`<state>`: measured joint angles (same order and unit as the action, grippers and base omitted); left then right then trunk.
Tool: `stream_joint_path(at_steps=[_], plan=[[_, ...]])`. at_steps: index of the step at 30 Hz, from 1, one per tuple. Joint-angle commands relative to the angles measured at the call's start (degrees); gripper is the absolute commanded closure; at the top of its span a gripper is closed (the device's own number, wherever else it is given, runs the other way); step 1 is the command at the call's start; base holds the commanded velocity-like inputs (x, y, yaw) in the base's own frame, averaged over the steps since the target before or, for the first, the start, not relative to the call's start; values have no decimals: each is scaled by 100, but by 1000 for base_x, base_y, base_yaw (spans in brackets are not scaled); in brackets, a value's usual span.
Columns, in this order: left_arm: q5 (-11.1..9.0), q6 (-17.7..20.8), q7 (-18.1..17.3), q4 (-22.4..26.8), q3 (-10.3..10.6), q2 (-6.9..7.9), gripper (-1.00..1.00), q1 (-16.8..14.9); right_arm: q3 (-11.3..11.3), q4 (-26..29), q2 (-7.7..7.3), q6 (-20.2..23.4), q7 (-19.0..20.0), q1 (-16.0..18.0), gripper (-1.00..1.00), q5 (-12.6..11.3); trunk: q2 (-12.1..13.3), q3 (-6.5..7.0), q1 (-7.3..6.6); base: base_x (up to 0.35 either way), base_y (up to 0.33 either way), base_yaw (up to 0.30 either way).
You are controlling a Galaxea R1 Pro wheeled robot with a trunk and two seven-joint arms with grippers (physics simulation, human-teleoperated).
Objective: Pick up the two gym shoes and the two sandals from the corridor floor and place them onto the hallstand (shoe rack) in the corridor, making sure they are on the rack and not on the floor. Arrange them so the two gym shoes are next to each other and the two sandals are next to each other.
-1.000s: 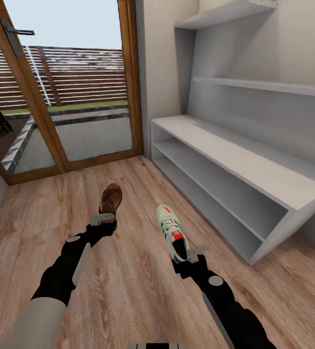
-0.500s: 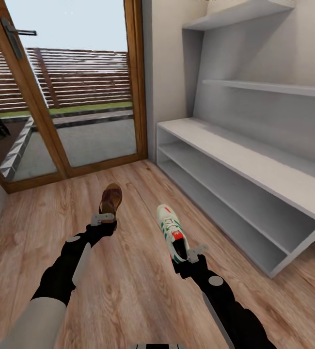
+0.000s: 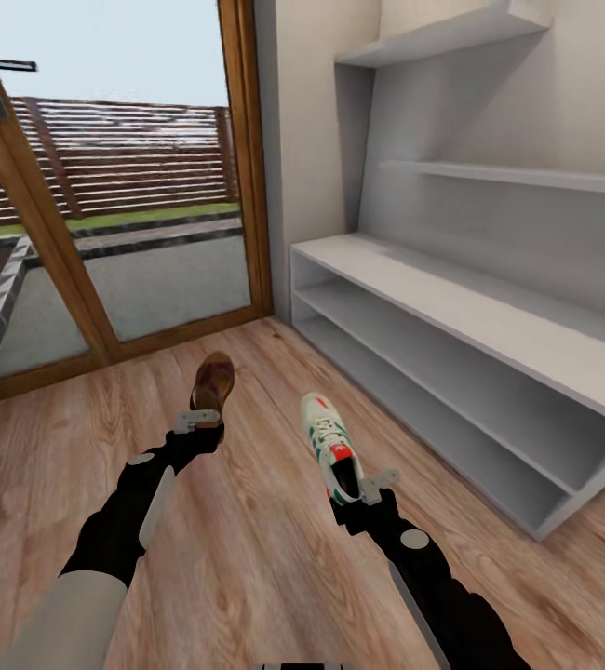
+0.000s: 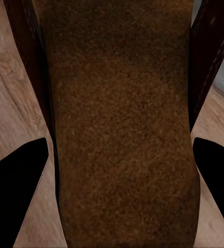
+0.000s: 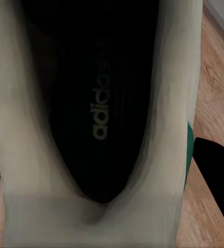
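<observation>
— In the corridor, above the wood floor (image 3: 247,558), we are carrying one shoe in each claw; the left claw (image 3: 198,421) is clamped on a brown sandal (image 3: 213,380), the right claw (image 3: 368,488) on a white sneaker (image 3: 329,445); both are lifted off the planks, we judge, with the shoe rack (image 3: 489,326) off to the right and a little farther on.

— So which step are we in?

— The carry, by our reading; the rack's top and both open shelves look bare, so nothing has been set down; the other sandal and sneaker are nowhere we can point to.

— And which way do the shoes lie?

— Each is held at the heel with its toe pointing away from us; the sandal runs almost straight ahead toward the glass door (image 3: 107,214); the sneaker's long axis leans a little to the left as it goes away; the wrist cameras show the sandal's insole (image 4: 122,129) and the sneaker's dark lining (image 5: 104,103) between the fingers.

— What does the next move call for?

— Turning right to face the rack; raising the shoes clear of its front edge; then setting each down with room beside it for its partner.
</observation>
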<state>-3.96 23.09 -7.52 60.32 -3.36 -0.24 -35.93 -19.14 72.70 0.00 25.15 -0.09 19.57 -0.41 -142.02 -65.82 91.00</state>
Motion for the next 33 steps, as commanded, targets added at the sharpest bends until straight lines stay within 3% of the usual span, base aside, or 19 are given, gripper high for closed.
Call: stream_joint_path(at_steps=[1, 23, 33], plan=[[-44, 38, -22, 7, -15, -3, 100, -1, -2, 12, 0, 34, 0, 3, 100, -3, -2, 2, 1, 232, 288, -175], [-44, 38, -22, 7, -15, -8, 100, -1, -2, 8, 0, 34, 0, 3, 100, -3, -2, 141, 1, 244, 263, -174], [-44, 38, -22, 7, -15, -4, 100, -1, -2, 8, 0, 34, 0, 3, 100, -3, -2, 153, 1, 247, 256, -31]])
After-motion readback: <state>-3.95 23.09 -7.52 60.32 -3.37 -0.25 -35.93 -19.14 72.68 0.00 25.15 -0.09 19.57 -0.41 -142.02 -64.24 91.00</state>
